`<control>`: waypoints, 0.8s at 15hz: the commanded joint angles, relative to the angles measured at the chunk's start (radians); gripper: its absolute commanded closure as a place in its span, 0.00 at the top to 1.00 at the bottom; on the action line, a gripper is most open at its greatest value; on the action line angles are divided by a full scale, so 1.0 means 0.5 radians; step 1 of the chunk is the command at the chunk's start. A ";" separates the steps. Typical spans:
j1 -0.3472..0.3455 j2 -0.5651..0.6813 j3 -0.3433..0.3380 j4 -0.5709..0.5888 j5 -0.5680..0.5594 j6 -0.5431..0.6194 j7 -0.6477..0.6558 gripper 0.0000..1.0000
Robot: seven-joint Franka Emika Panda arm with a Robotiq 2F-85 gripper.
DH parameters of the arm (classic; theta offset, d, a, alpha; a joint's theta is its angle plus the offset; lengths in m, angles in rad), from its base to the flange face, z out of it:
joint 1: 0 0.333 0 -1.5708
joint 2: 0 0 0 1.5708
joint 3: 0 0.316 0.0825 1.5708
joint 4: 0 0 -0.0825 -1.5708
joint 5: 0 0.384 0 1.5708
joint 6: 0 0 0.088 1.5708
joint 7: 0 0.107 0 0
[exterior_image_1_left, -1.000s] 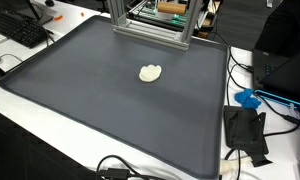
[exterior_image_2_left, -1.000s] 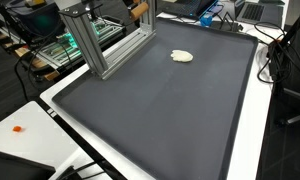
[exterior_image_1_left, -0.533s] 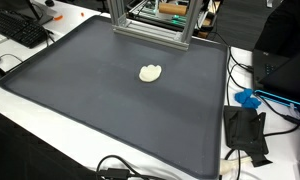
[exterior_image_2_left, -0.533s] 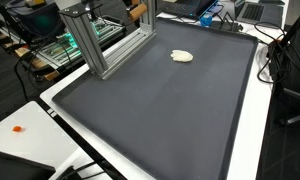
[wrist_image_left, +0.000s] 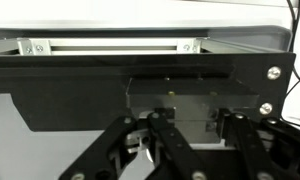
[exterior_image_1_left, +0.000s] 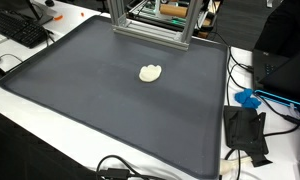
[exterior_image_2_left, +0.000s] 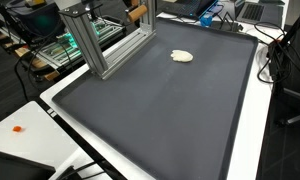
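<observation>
A small cream-coloured lump (exterior_image_1_left: 151, 72) lies alone near the middle of a large dark grey mat (exterior_image_1_left: 80, 90); it also shows in an exterior view (exterior_image_2_left: 181, 56) toward the mat's far end. The arm and gripper do not show in either exterior view. In the wrist view my gripper (wrist_image_left: 195, 135) shows only as dark jointed bars at the bottom. The jaws stand apart with a grey box between them. They face a black framed panel close ahead. The cream lump is not in the wrist view.
An aluminium frame (exterior_image_1_left: 150, 25) stands at the mat's back edge and also shows in an exterior view (exterior_image_2_left: 95, 45). A keyboard (exterior_image_1_left: 20, 28) lies off one corner. Black gear and a blue object (exterior_image_1_left: 248, 98) sit beside the mat, with cables (exterior_image_1_left: 120, 170) at the front.
</observation>
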 commanded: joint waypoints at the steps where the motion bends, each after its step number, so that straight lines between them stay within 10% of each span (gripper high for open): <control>1: -0.034 -0.076 0.010 -0.066 0.048 0.014 0.033 0.72; 6: -0.038 -0.048 0.016 0.011 0.005 -0.029 0.000 0.99; 12: -0.077 0.049 0.021 0.253 -0.063 -0.093 -0.023 1.00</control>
